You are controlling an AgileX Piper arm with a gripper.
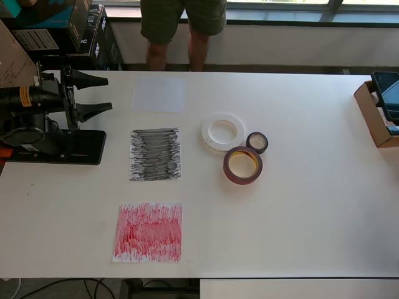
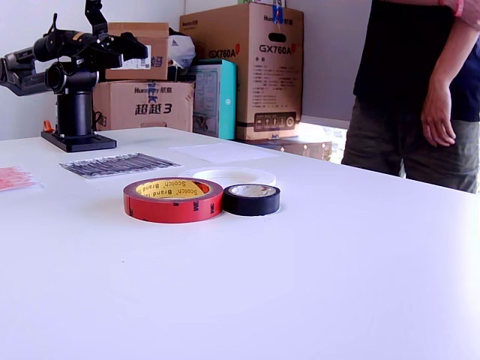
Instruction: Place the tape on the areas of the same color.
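Tape rolls sit clustered right of centre on the white table (image 1: 299, 212) in the overhead view: white ring (image 1: 222, 131) flat, red-brown ring (image 1: 243, 165) with yellowish core just below and to its right, rims touching or nearly so, small black roll (image 1: 257, 142) tucked beside both. None lies on a sheet. Three sheets run in a column to the left: plain white sheet (image 1: 159, 94) at top, faint against the table; black-scribbled sheet (image 1: 155, 154) in the middle; red-scribbled sheet (image 1: 148, 232) nearest the bottom edge. Gripper (image 1: 98, 91) at far left, above its black base (image 1: 59, 147); jaws spread wide, holding nothing, well apart from the rolls. Arm body partly cut by the frame edge. A person (image 1: 182, 28) stands at the far side, visible only from waist to knee. Exterior view: red-brown ring (image 2: 173, 199) foremost, black roll (image 2: 252, 199) just to its right, white ring (image 2: 229, 177) behind, largely hidden. Red sheet (image 2: 13, 178) cropped at the exterior view's left. Gripper (image 2: 139, 51) raised; its opening is hard to read here against the cardboard boxes (image 2: 251, 71).
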